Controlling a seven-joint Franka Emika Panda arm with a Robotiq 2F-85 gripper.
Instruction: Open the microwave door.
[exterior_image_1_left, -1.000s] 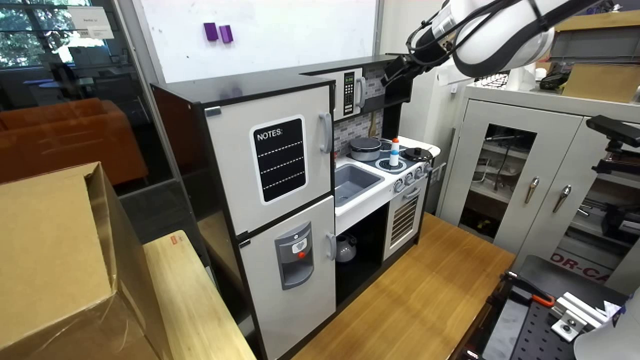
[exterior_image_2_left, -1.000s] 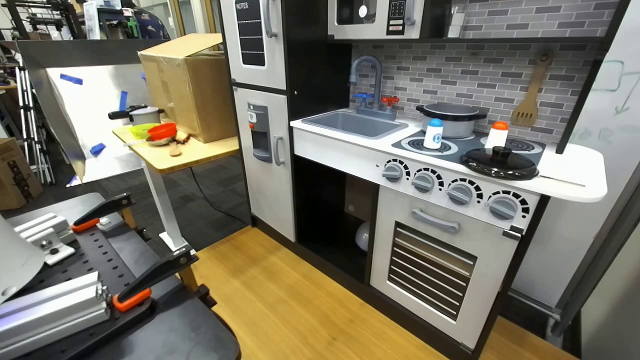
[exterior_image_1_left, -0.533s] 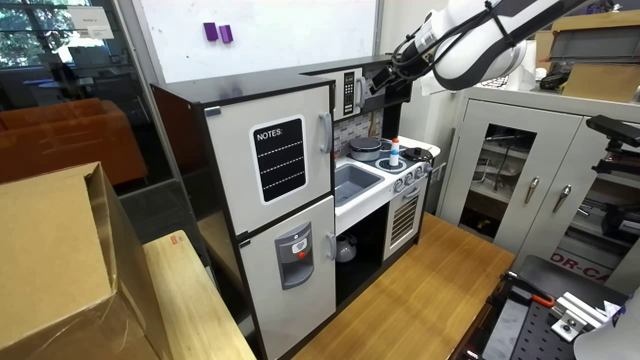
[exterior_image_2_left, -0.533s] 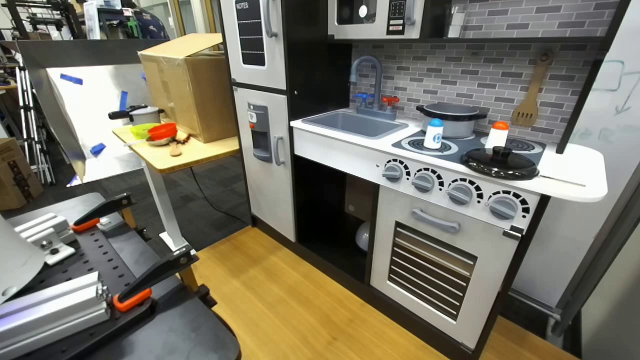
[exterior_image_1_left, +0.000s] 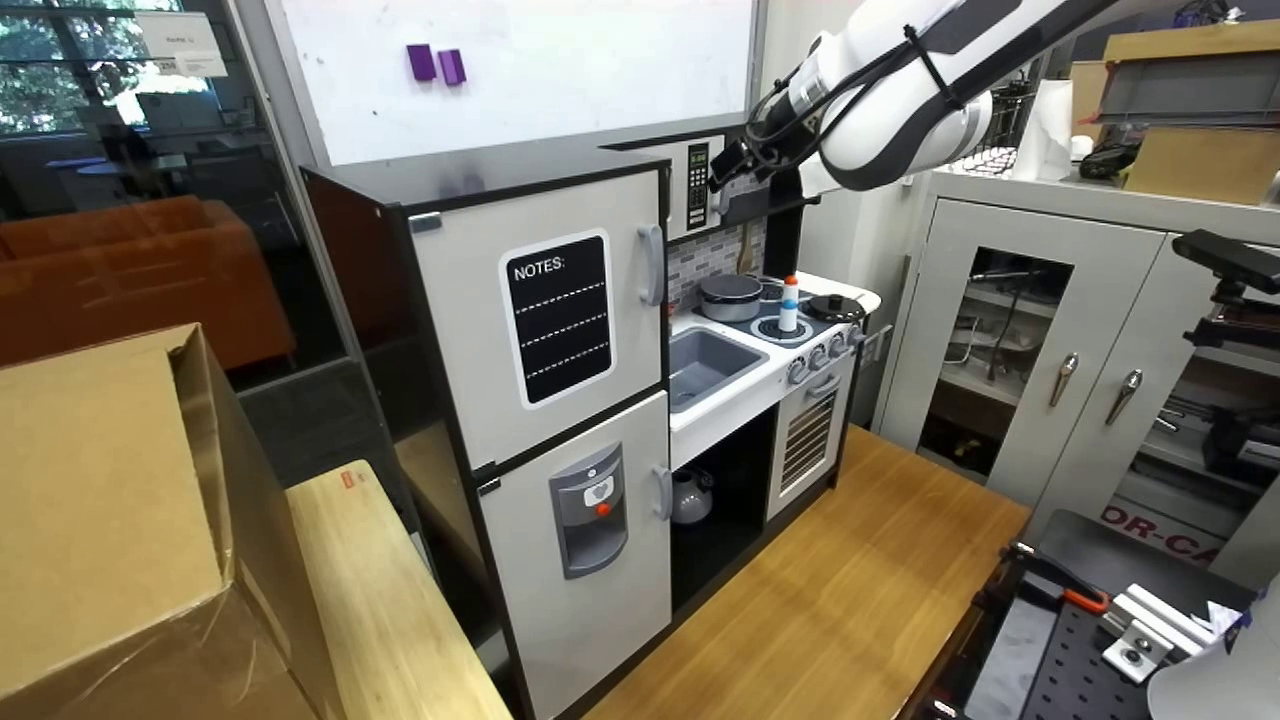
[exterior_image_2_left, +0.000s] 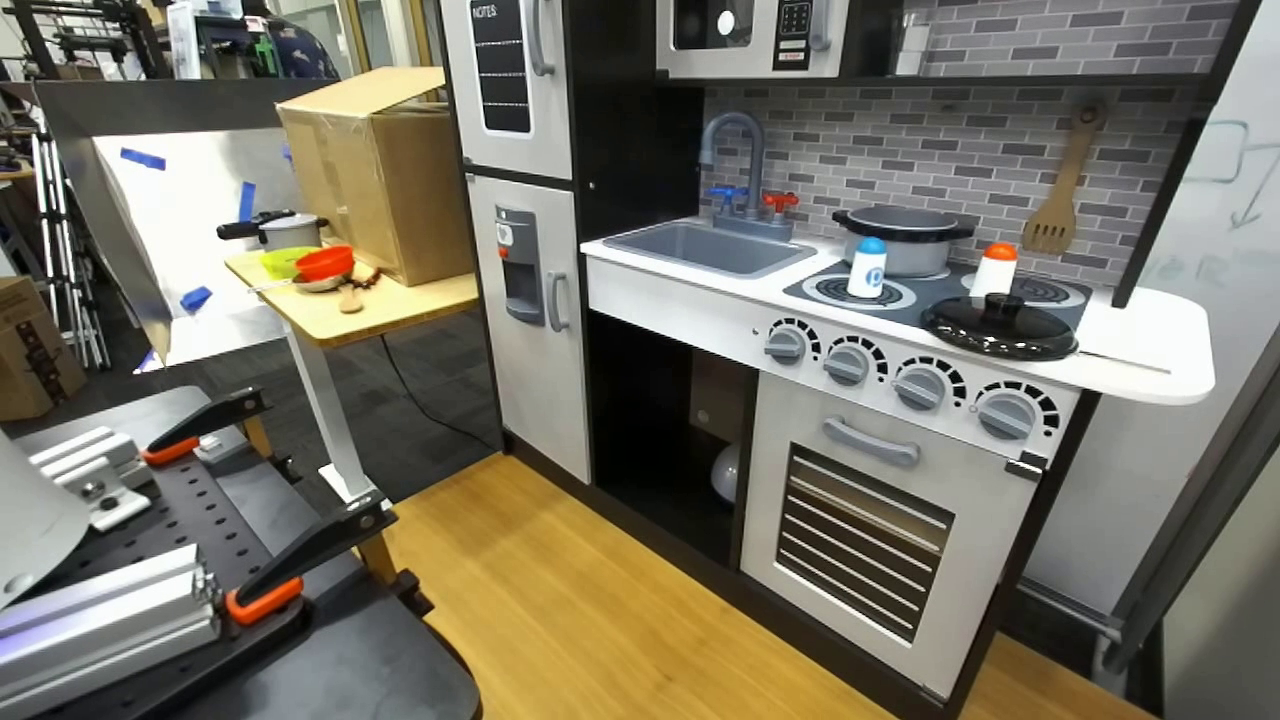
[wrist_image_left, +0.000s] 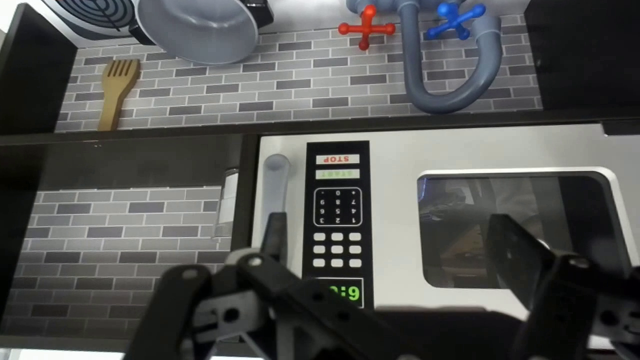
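The microwave door (exterior_image_2_left: 762, 45) is closed in an exterior view, white with a dark window (exterior_image_2_left: 712, 20), a black keypad and a grey upright handle (exterior_image_2_left: 820, 25). In the wrist view, which is upside down, the door (wrist_image_left: 395, 200) fills the right half. Its handle (wrist_image_left: 274, 187) is at the door's left edge there. My gripper (wrist_image_left: 387, 216) is open and empty in front of the door. One finger overlaps the handle and the other overlaps the window; contact cannot be told. In an exterior view the gripper (exterior_image_1_left: 724, 170) hides part of the handle.
The tall fridge (exterior_image_1_left: 455, 320) stands beside the microwave. A shelf with a clear bottle (wrist_image_left: 228, 200) adjoins the handle side. Below are the faucet (exterior_image_2_left: 752, 150), a grey pot (exterior_image_2_left: 908, 240), two shakers (exterior_image_2_left: 868, 268) and a black lid (exterior_image_2_left: 1000, 330) on the stove.
In an exterior view my gripper and arm have moved left and slightly down, up to the microwave handle, which they now partly cover. The door has not moved.
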